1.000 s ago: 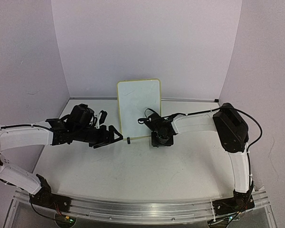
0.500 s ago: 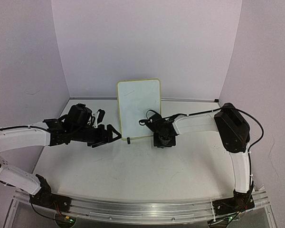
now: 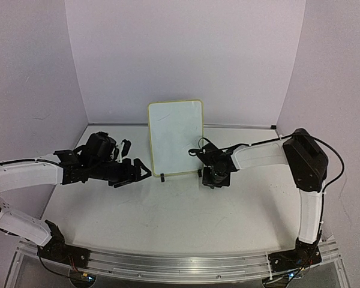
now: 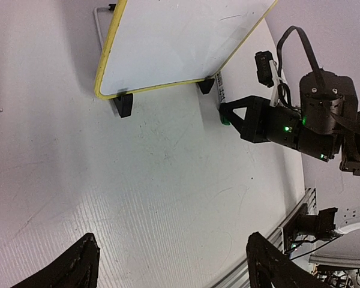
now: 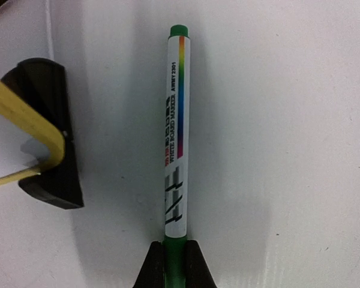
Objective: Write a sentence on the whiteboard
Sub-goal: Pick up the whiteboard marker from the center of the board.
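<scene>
The whiteboard, white with a thin yellow rim, stands upright on a wire stand at the table's back middle. No green sentence shows on it, only faint marks. It also shows in the left wrist view. My right gripper is shut on the green cap end of a white marker pen. The pen lies along the table by the board's right foot. In the top view this gripper is at the board's lower right corner. My left gripper is open and empty, left of the board's lower left corner.
The stand's black feet sit under the board's bottom edge; one foot is just left of the pen. The pen also shows in the left wrist view. Purple walls close the back and sides.
My right gripper has moved slightly right at the board's lower right corner. My left gripper has drawn back slightly to the left.
</scene>
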Robot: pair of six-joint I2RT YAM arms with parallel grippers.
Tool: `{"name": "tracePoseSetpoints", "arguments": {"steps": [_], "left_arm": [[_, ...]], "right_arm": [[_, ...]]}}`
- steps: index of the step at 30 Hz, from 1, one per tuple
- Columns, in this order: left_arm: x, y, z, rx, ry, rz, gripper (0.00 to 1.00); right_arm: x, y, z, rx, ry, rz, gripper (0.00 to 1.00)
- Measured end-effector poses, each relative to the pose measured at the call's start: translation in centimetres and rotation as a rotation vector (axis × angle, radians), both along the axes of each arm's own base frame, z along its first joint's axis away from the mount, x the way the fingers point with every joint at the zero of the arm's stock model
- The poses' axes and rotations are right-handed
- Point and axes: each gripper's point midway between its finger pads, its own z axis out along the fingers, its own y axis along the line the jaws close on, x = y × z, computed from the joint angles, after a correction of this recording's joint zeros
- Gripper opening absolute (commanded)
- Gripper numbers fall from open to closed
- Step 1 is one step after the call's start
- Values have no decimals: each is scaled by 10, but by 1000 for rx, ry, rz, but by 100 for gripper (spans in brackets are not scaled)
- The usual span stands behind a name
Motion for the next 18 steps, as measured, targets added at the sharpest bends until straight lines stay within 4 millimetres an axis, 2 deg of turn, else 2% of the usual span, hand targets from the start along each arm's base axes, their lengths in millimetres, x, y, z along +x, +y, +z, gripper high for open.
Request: {"name": "tracePoseSetpoints", "arguments": {"steps": [5,9,11,14,16,18], "left_arm": [[0,0,1,-3,-1,-1,84],[1,-3,4,-20,-12,-9,83],[1,-6,7,-34,-18,-20,83],[0,-12,14,-64,-31,-45,83],[-1,-16,19,-86,-40,-65,83],[-1,-22,24,-110,-46,-88,83]], "right_arm": [[-11,-19,1,50,11,-9,0],[-34,-37,7,50,19,26,0],[-44,-44,19,62,-1,61,0],[-59,-47,47,100,-62,137,0],[-72,-43,75,150,-124,214,0],[-80,-34,93,195,-166,271,0]]}}
